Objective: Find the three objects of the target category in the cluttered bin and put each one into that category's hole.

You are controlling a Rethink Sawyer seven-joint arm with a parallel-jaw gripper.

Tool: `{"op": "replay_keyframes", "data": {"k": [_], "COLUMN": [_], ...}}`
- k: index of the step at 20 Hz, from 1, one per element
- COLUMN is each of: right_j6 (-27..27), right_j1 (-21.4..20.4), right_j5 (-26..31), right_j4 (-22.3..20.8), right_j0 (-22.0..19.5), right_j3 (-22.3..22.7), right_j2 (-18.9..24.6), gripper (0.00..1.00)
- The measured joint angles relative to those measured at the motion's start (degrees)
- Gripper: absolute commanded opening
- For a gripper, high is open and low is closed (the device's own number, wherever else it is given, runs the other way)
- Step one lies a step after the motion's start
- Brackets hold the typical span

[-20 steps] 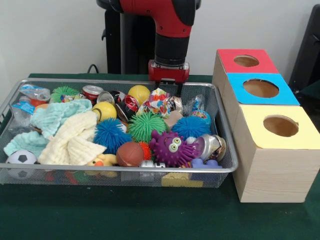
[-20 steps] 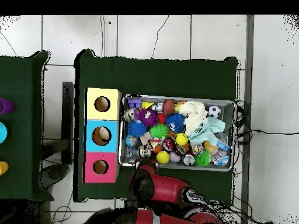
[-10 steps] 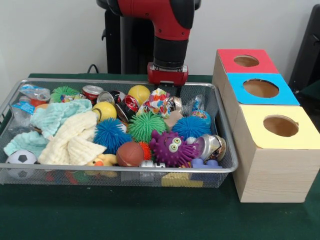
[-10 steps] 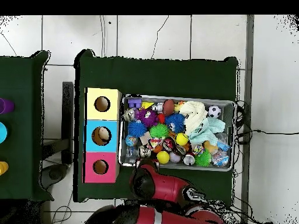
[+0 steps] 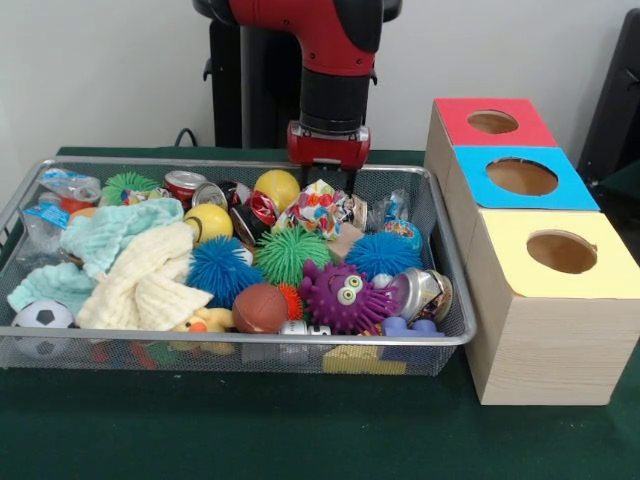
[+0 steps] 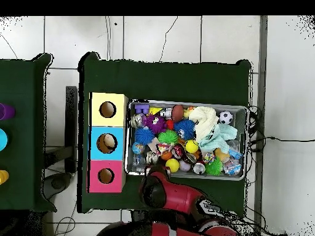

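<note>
The Sawyer arm's hand (image 5: 329,170) hangs over the far rim of the cluttered bin (image 5: 150,340), its fingers showing below the red wrist block; it is open, but whether it is gripping something cannot be told from either view. The bin sits on the green bench (image 5: 250,430), at about nine o'clock from the three boxes in the front view, and is packed edge to edge.

Directly below the hand lies a crinkled, multicoloured wrapper bundle (image 5: 322,208), touching a yellow ball (image 5: 277,186) at ten o'clock and a green spiky ball (image 5: 292,250) at seven o'clock. The risks appear to lie in this crowding: a descent here could catch two items at once, push the round balls aside, or snag a finger in the wire mesh near the rim. The soft spiky toys would likely squash and slip from a shallow grip, and the cream cloth (image 5: 140,275) at nine o'clock probably hides further objects.

The red box (image 5: 490,122), blue box (image 5: 520,177) and yellow box (image 5: 560,252) stand touching in a row, so a carried item could drop into the wrong hole.
</note>
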Motion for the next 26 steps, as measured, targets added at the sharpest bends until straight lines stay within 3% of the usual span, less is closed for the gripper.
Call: {"op": "replay_keyframes", "data": {"k": [12,26], "right_j6": [0.0,0.0], "right_j1": [-2.7,-2.8], "right_j5": [3.4,3.6], "right_j4": [0.0,0.0], "right_j0": [-1.2,-1.2], "right_j3": [0.3,0.3], "right_j2": [0.2,0.4], "gripper": [1.0,1.0]}}
